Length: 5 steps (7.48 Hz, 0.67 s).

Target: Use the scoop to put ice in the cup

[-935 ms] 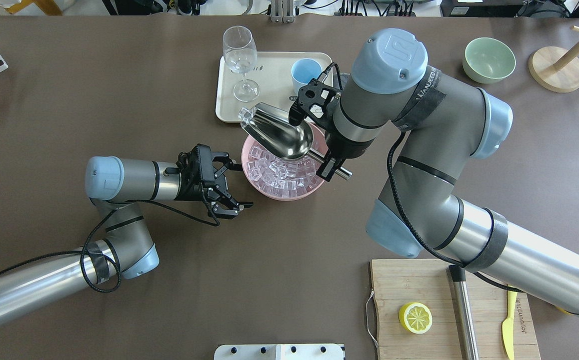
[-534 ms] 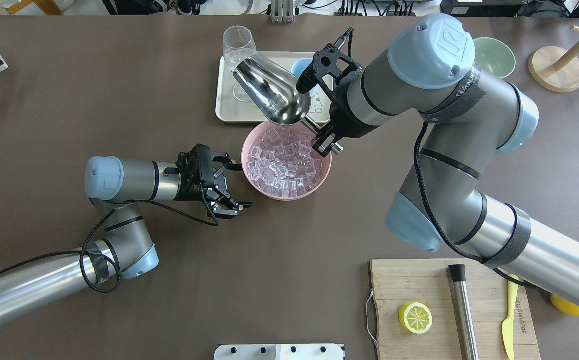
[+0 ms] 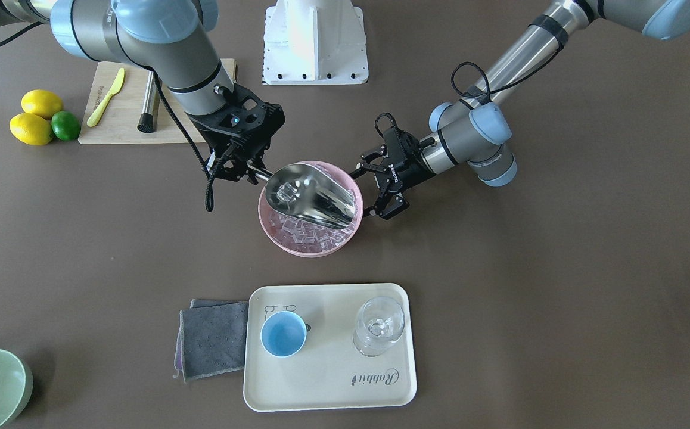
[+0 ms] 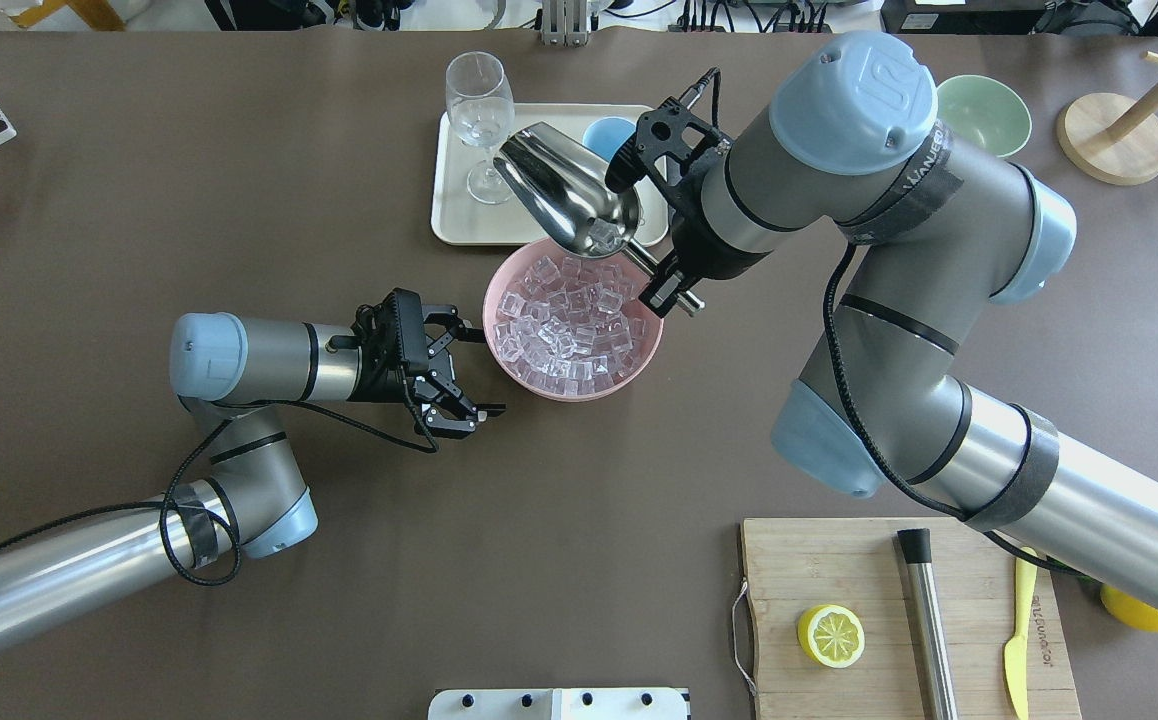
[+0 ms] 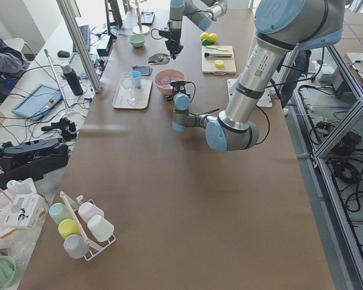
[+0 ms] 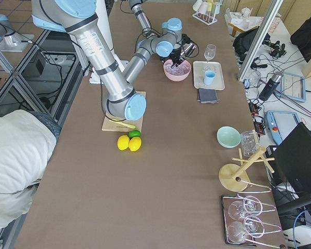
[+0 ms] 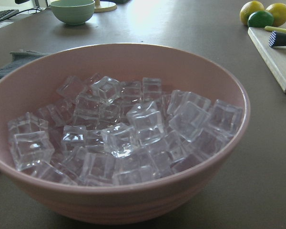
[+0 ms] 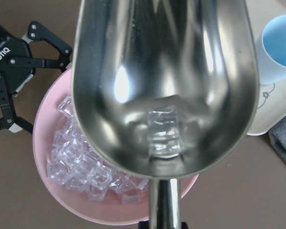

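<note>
**Exterior front-facing:** The right end effector [image 3: 248, 170] is clamped on the handle of the scoop [image 3: 309, 199], with the trough held above the pink bowl [image 3: 297, 251] of ice [image 3: 306, 233]. The left end effector [image 3: 369, 193] has its fingers apart and empty, just beside the bowl rim. The cup [image 3: 283, 333] stands upright on the tray [image 3: 333, 381], well apart from the scoop, and looks empty.

**Overhead exterior:** The scoop sits over the bowl's far rim with its mouth toward the tray. One cube [image 4: 604, 236] lies at the back of the trough. The cup is half covered by the scoop.

**Side views:** Both are too small to judge either grip.

**Left wrist:** The bowl is heaped with ice, and the scoop is out of frame.

**Right wrist:** The single cube is confirmed. The handle is cut off at the bottom edge, the fingers are unseen, and the cup is cropped at the right.

**Judgement:** This is the carry step, with the load lifted and the pour not begun. The next move calls for bringing the lip over the cup mouth, then tipping slowly. The trough is wider than the cup, so aim matters.
</note>
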{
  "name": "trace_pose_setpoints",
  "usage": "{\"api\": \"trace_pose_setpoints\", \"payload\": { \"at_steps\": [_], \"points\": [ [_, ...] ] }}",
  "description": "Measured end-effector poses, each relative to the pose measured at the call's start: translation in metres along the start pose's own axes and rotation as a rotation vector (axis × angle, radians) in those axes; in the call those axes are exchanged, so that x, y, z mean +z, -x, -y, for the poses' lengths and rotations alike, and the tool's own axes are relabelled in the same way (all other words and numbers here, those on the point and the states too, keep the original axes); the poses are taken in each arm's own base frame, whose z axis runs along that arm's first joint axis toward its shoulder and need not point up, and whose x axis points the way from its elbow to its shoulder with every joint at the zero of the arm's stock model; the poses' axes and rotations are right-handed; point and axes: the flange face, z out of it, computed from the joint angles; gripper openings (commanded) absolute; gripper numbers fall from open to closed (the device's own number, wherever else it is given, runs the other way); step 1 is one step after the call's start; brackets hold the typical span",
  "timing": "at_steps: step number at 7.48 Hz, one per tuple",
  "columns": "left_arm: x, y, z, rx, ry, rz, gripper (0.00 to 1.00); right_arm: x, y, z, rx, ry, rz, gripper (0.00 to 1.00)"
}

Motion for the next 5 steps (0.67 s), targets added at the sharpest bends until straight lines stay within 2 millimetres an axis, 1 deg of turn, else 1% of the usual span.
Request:
{"api": "trace_pose_setpoints", "payload": {
  "at_steps": [1,2,3,4,5],
  "points": [
    [0.000,0.000,0.000,0.000,0.000,0.000,0.99,0.000,-0.009,-0.003,0.027,0.042,-0.001,0.00],
    [0.000,0.000,0.000,-0.001,0.002,-0.001,0.99,-0.001,-0.024,-0.006,0.059,0.086,0.002,0.00],
    [0.000,0.000,0.000,-0.002,0.005,-0.004,0.99,-0.002,-0.048,-0.004,0.089,0.140,0.008,0.00],
    [0.001,0.000,-0.001,-0.002,0.006,-0.006,0.99,-0.003,-0.083,-0.001,0.103,0.201,0.017,0.00],
    [0.001,0.000,-0.001,-0.002,0.008,-0.006,0.99,-0.004,-0.112,0.005,0.116,0.252,0.027,0.00]
  ]
}}
